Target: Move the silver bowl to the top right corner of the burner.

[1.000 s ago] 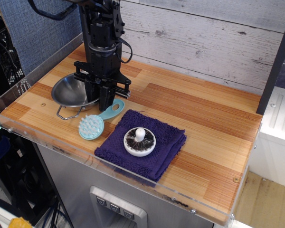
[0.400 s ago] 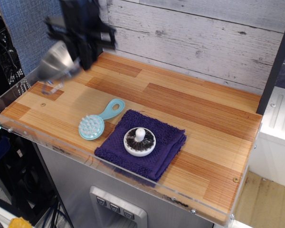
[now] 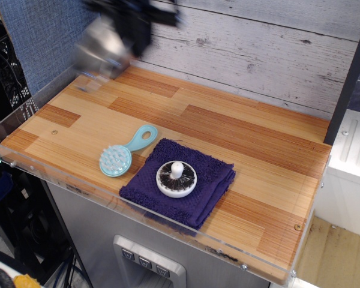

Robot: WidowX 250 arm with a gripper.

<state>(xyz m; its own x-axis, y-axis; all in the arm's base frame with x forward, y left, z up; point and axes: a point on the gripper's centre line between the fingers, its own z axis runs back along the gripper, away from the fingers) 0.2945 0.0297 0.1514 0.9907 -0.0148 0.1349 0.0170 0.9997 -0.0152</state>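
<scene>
The silver bowl [image 3: 99, 49] is a shiny, motion-blurred shape in the air above the counter's far left corner. It hangs tilted, clear of the wooden surface [image 3: 228, 132]. My gripper [image 3: 131, 43] is a dark blur just right of the bowl, at the top of the view. It is shut on the bowl's right rim and carries it. The fingers and the bowl's wire handles are too blurred to make out.
A teal scrub brush [image 3: 122, 153] lies near the front left. A folded purple cloth [image 3: 198, 195] beside it carries a small white disc with a knob [image 3: 176, 178]. A clear acrylic rim [image 3: 60, 174] edges the front and left. The grey plank wall [image 3: 258, 54] stands behind.
The gripper closed on the bowl at the counter's left, lifted it off the wood, and has now carried it up and rightward along the back wall. Brush, cloth and disc have not moved.
</scene>
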